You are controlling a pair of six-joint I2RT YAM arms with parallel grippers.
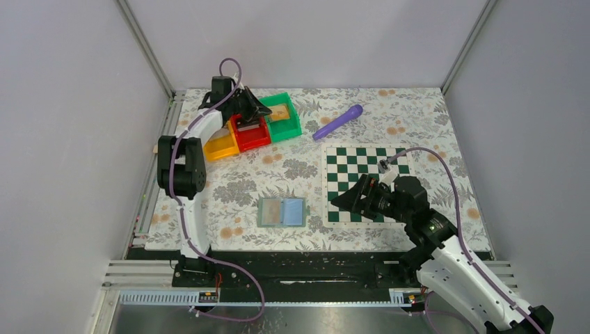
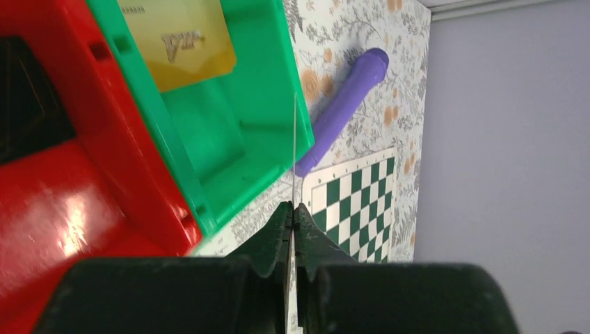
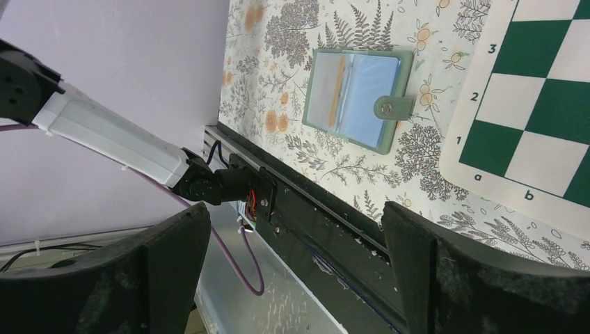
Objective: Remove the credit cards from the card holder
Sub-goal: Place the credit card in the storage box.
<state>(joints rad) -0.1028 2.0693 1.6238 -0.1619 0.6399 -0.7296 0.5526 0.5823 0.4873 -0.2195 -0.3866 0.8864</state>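
The card holder (image 1: 282, 212) lies open on the floral cloth, with light-blue panels and a teal edge. A tan credit card (image 1: 273, 211) sits in its left panel. The holder also shows in the right wrist view (image 3: 355, 97). My left gripper (image 1: 259, 110) is over the green bin (image 1: 286, 125). It is shut on a thin credit card seen edge-on (image 2: 294, 153) in the left wrist view. Another gold card (image 2: 181, 42) lies inside the green bin (image 2: 257, 139). My right gripper (image 1: 348, 200) is open and empty, to the right of the holder.
A red bin (image 1: 250, 133) and a yellow bin (image 1: 221, 147) stand next to the green one. A purple cylinder (image 1: 338, 121) lies at the back. The green-and-white chessboard (image 1: 362, 174) lies under my right gripper. The black rail runs along the table's near edge.
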